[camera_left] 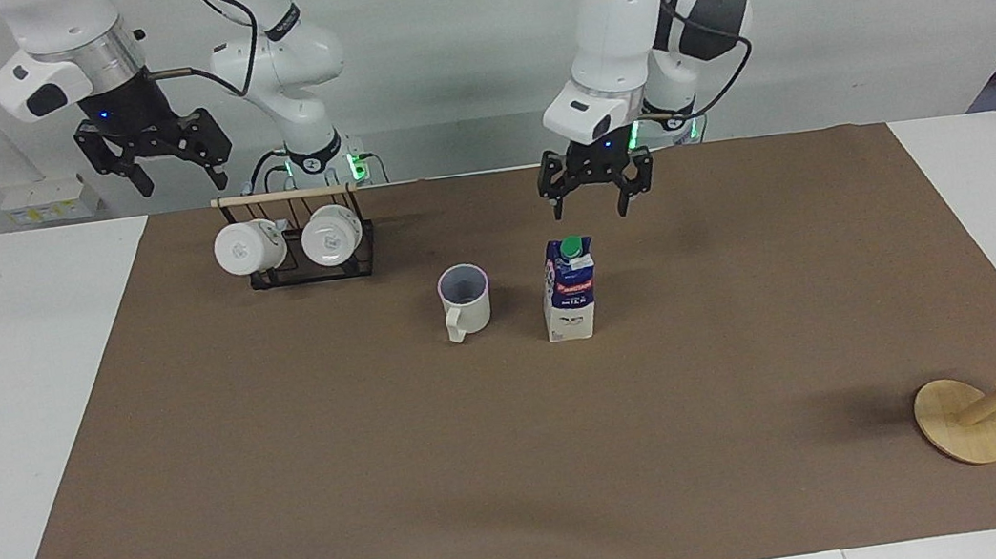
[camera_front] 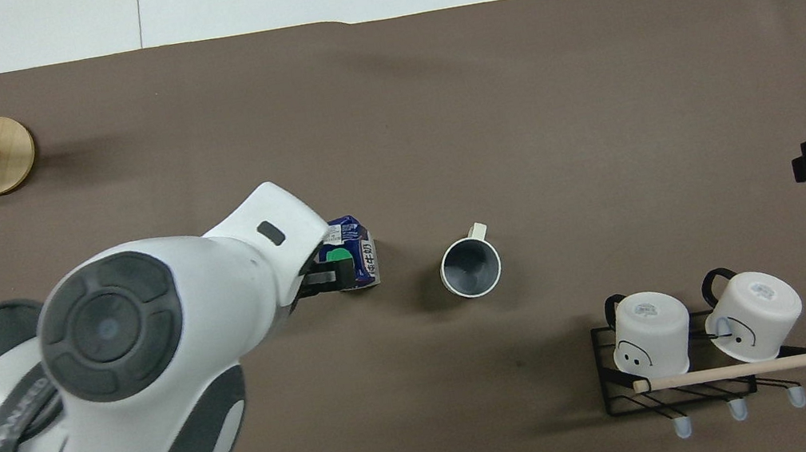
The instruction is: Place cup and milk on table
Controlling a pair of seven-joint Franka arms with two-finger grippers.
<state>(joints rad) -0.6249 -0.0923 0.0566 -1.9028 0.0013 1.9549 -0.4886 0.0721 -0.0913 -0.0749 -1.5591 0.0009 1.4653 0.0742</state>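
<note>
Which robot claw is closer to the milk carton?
The left claw is closer: it hangs open just above the milk carton, not touching it. The right claw waits open, high up to the side of the mug rack at the right arm's end.
</note>
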